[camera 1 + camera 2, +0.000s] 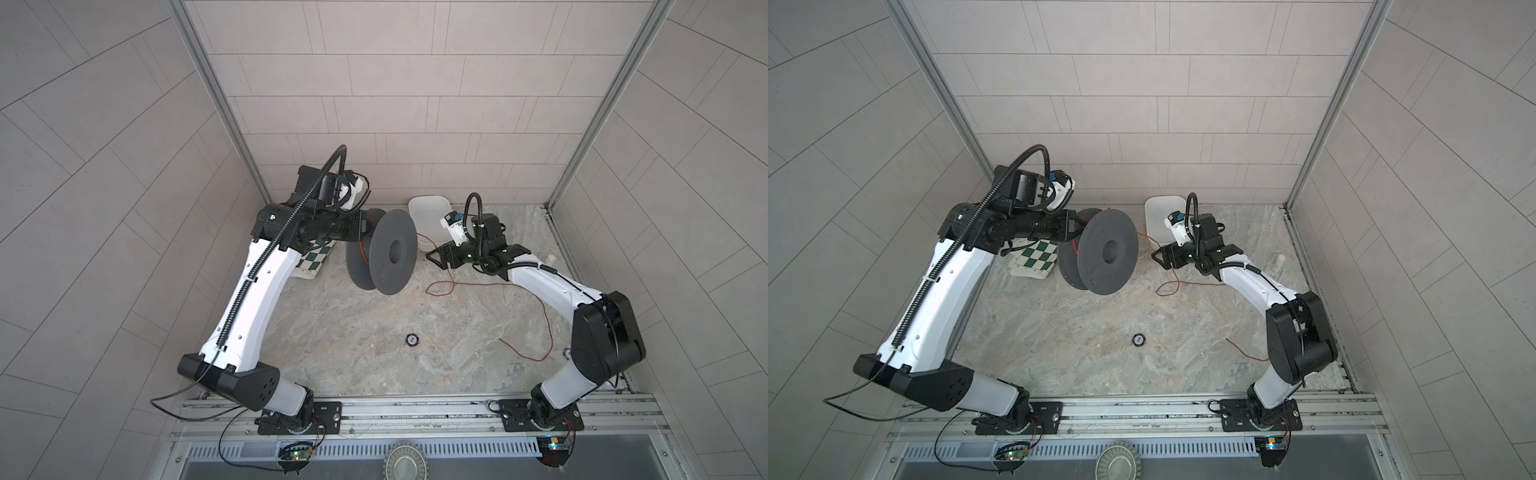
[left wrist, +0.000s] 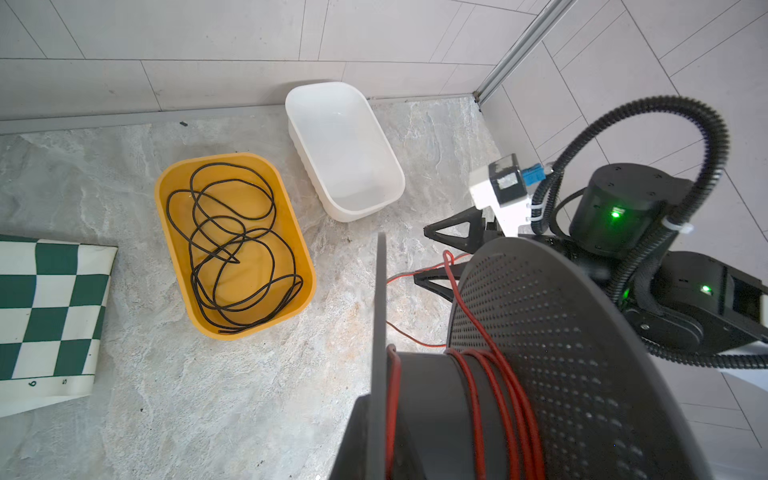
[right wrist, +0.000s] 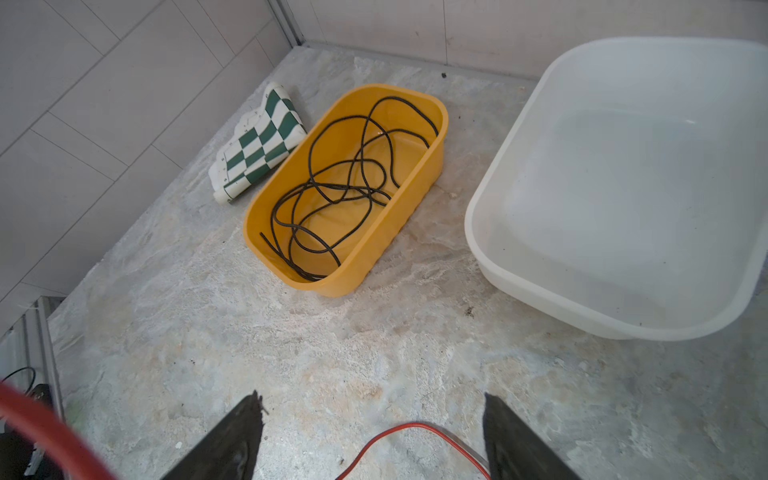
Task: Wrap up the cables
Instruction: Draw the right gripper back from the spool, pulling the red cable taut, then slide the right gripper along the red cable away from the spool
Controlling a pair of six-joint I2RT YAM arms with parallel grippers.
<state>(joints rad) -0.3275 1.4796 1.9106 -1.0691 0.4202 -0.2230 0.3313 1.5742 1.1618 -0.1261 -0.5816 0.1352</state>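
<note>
1. Red wire (image 3: 411, 424) was partly wound on the spool (image 1: 382, 249) hub. The rest ran off the hub twd the R gripper, dropped to the table (image 1: 353, 332), looped there & trailed off twd your R arm's base.
2. Your L gripper (image 1: 365, 227) was closed on the spool, which hung tilted off the table at its tip. Its fingers were hidden behind the near flange.
3. Your R gripper (image 3: 372, 401) had its fingers wide apart, clamping nothing. A bend of wire lay on the table btwn them. Couldn't tell if it touched either finger.
4. Yellow bin (image 3: 374, 257) sat near the back wall w/ a black cable (image 2: 245, 309) in loose loops inside.
5. White bin (image 3: 540, 297) sat just beside the yellow one, close to your R gripper.
6. Chess mat (image 2: 50, 307) lay on the yellow bin's other side, by your L arm.
</note>
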